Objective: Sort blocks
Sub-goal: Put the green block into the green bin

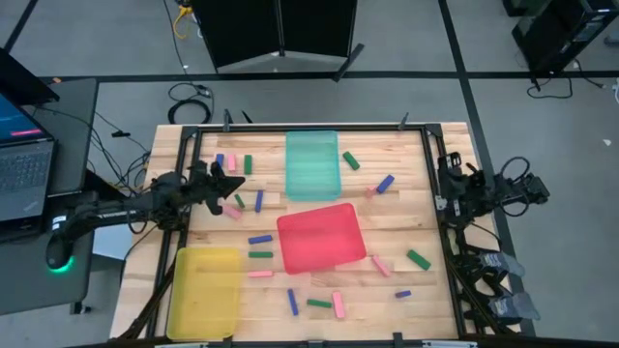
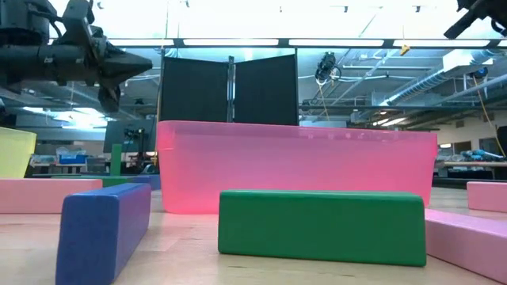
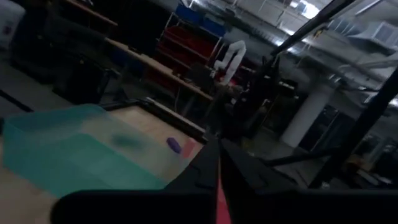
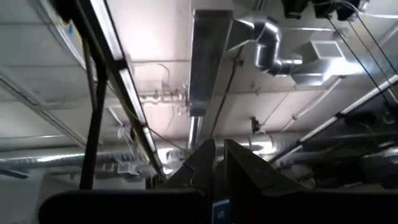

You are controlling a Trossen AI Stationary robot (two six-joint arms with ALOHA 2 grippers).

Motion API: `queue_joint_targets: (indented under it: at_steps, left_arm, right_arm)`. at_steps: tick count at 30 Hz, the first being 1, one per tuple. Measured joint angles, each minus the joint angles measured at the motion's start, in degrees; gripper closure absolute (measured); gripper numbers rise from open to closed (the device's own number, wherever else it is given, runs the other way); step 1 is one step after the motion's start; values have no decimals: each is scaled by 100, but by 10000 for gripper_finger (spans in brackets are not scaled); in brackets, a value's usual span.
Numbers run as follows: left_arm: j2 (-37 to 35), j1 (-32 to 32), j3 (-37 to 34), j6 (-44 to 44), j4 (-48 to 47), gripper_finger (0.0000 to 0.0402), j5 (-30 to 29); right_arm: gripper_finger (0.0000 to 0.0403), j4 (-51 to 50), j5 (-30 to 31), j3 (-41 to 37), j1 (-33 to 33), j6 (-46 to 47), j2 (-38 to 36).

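The left end effector (image 1: pixel 235 184) is hovering well above the bench (image 1: pixel 406 208), fingers nearly closed and holding nothing. Just beside it, a green block (image 1: pixel 239 201), a blue block (image 1: pixel 259 200) and a pink one (image 1: pixel 233 212) are lying loose on the wood. A bit further out, the teal tray (image 1: pixel 312 164) is sitting ahead of it. Way across, the right end effector (image 1: pixel 450 181) is parked at the bench edge, closed and pointing up at the ceiling.

Pale wooden counter (image 1: pixel 406 217) with black frame edging. On it lie a teal tray (image 1: pixel 312 164) at the far middle, a red tray (image 1: pixel 320 237) at centre and a yellow tray (image 1: pixel 204 292) at the near left corner. Blue, green and pink blocks (image 1: pixel 259 254) lie scattered flat around the trays.
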Motion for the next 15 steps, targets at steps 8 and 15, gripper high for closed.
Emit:
queue_joint_targets:
  at_steps: [8, 15]
  left_arm:
    - [707, 0, 1166, 772, -1897, 245, -73]
    - [1873, -2, 2939, 1368, -4408, 182, -724]
  right_arm:
    - [357, -721, 807, 0, 0, 903, 2]
    - [357, -1138, 1060, 0, -1, 1541, 4]
